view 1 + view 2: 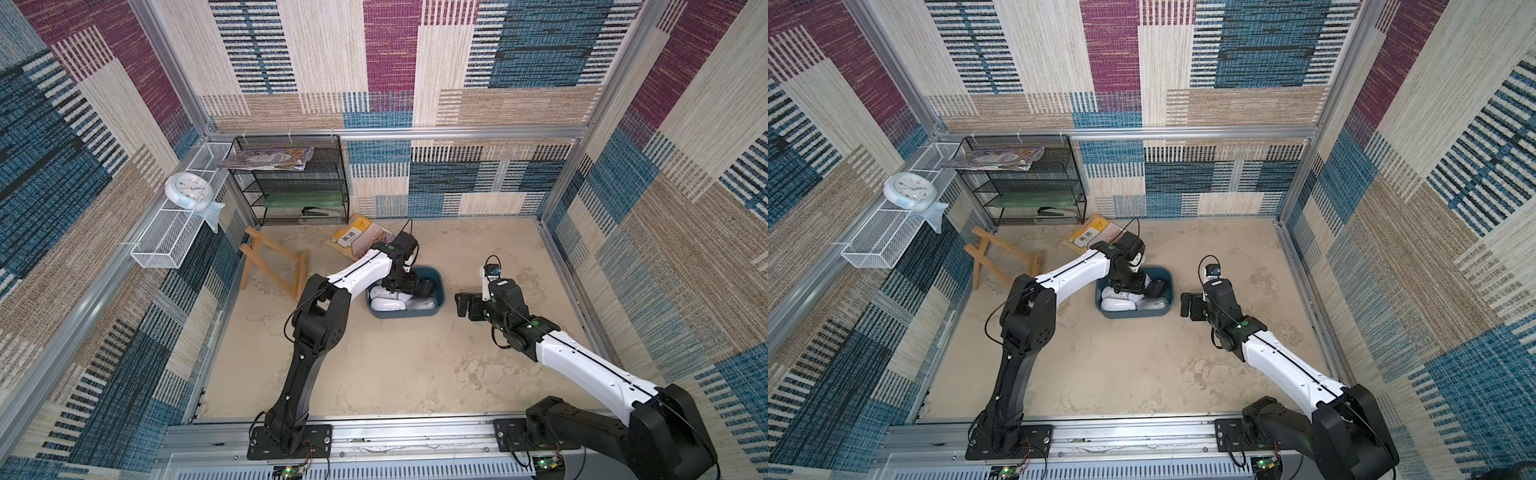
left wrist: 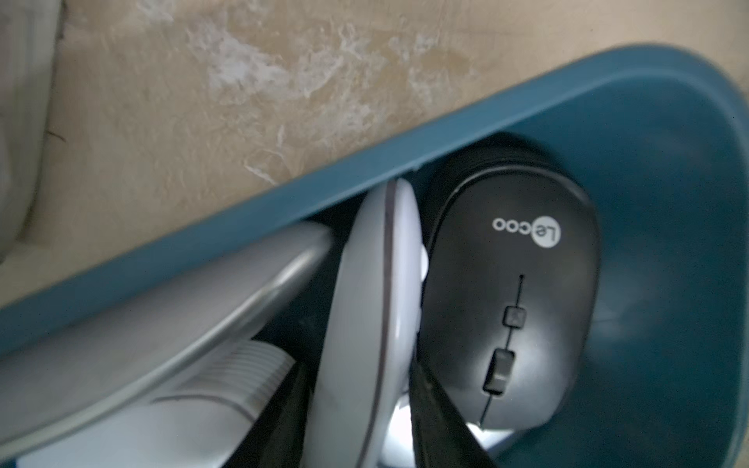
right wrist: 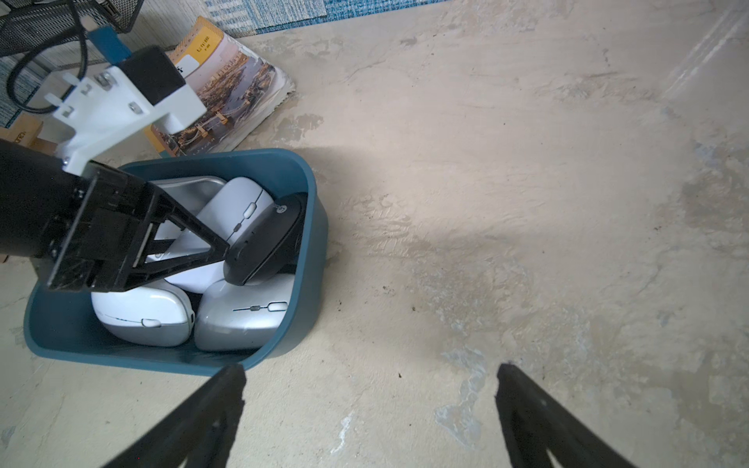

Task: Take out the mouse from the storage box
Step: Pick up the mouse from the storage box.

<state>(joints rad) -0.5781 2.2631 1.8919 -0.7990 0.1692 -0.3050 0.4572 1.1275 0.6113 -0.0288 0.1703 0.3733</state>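
In the storage box [image 1: 405, 313], near the tabletop's [image 1: 395, 365] centre, the left gripper [image 2: 356, 364] clasps the on-edge white mouse [image 2: 364, 283]. We advise a straight vertical lift, clear of the black mouse [image 2: 510, 283] just beside it. Only the left wrist view shows both fingers [image 2: 437, 425] seated, while the right wrist view shows the right gripper [image 3: 371, 372] gaping over bare tabletop.

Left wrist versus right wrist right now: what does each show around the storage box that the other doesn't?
Left wrist only: the left gripper straddling an on-edge white mouse, and the Lecoo logo readable on the black mouse. Right wrist only: the book near the storage box, and the right gripper open above the table. Both: the box, the black mouse and the white mouse.
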